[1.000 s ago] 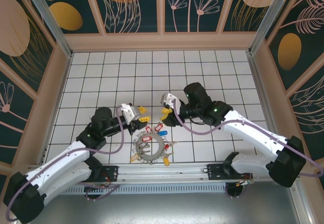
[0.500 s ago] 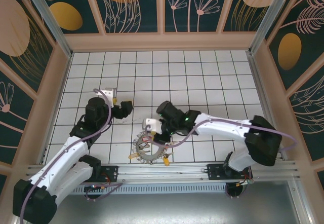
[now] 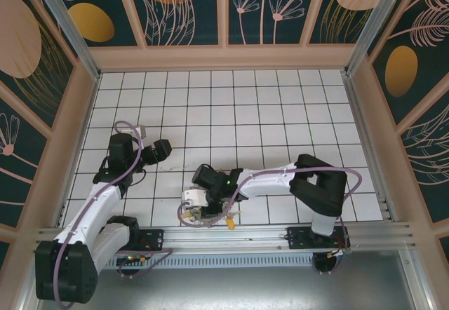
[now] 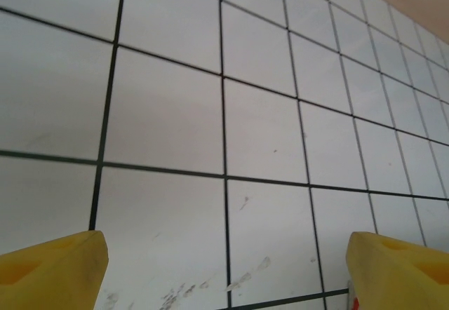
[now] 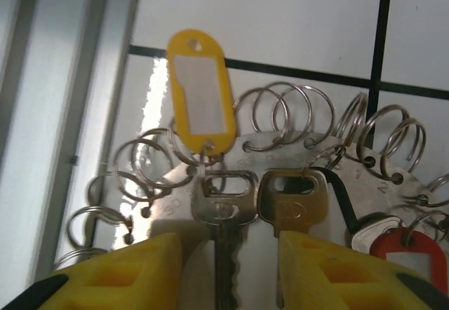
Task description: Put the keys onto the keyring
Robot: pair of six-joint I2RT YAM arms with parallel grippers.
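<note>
The keyring [image 5: 261,157] lies flat on the tiles, a grey metal plate edged with small split rings. On it hang a yellow tag [image 5: 200,89], a silver key [image 5: 223,208], a brass key [image 5: 293,201] and a red tag [image 5: 414,250]. My right gripper [image 5: 228,275] hovers over the ring, its yellow fingers [image 5: 112,275] apart on either side of the silver key's blade, with gaps on both sides. From above, the right gripper [image 3: 202,215] covers most of the keyring [image 3: 219,215]; a yellow tag [image 3: 230,221] sticks out. My left gripper [image 4: 224,268] is open over bare tiles, at the left [image 3: 160,149].
A metal rail [image 3: 231,236] runs along the near edge just below the keyring, and shows as grey bars [image 5: 56,113] at the left of the right wrist view. Wooden walls [image 3: 224,57] enclose the tiled floor [image 3: 280,113], which is bare behind the arms.
The left arm has pulled back to the left, away from the keyring, and its jaws have opened wide. The right gripper has swung left and down from mid-table onto the keyring.
</note>
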